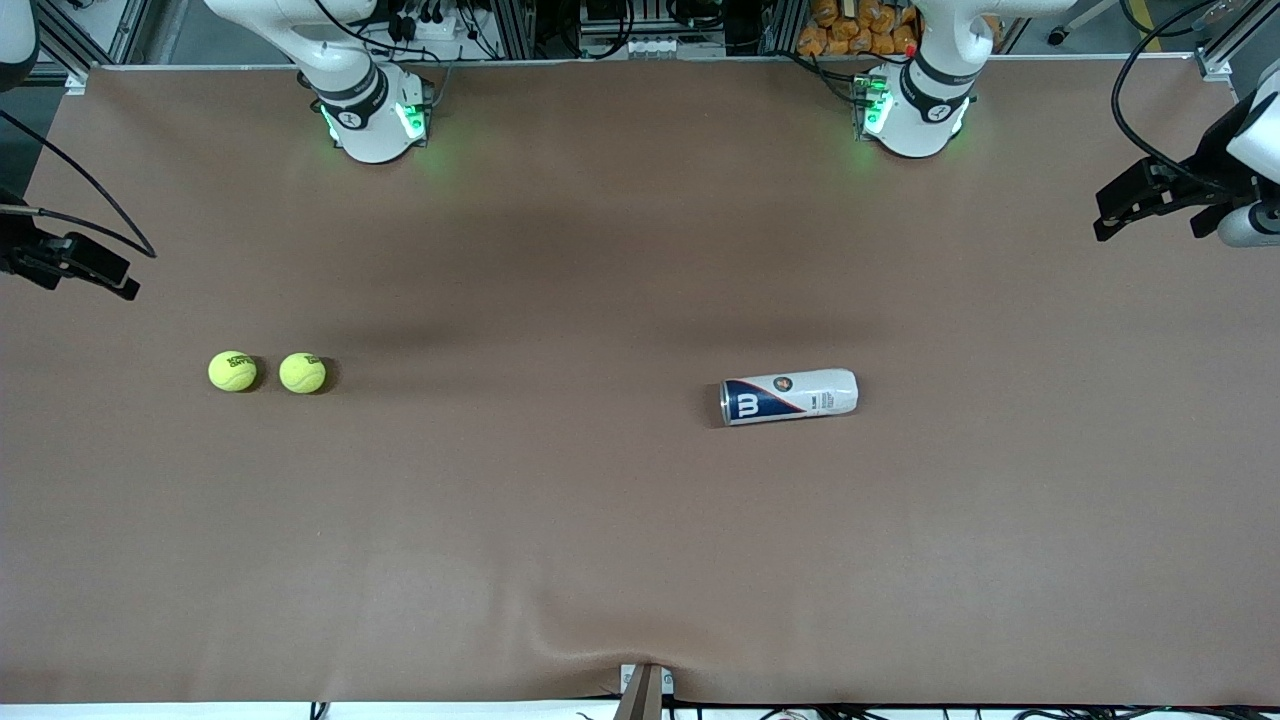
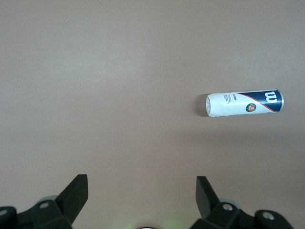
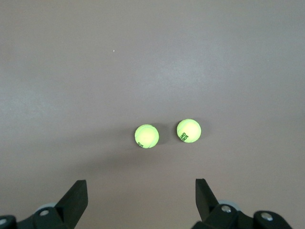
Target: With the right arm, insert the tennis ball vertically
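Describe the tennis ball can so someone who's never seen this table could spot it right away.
Start from the brown table and look toward the left arm's end. The tennis ball can lies there on its side, alone on bare surface, apart from the two tennis balls toward the right arm's end. It is the only cylinder: white, with a dark blue band bearing a white W at one end.

White "W" logo on the ball can's (image 1: 789, 397) blue band, small print unreadable

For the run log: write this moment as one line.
left tool: open, waiting | right tool: open, above tennis balls | can: lying down | insertion: not started
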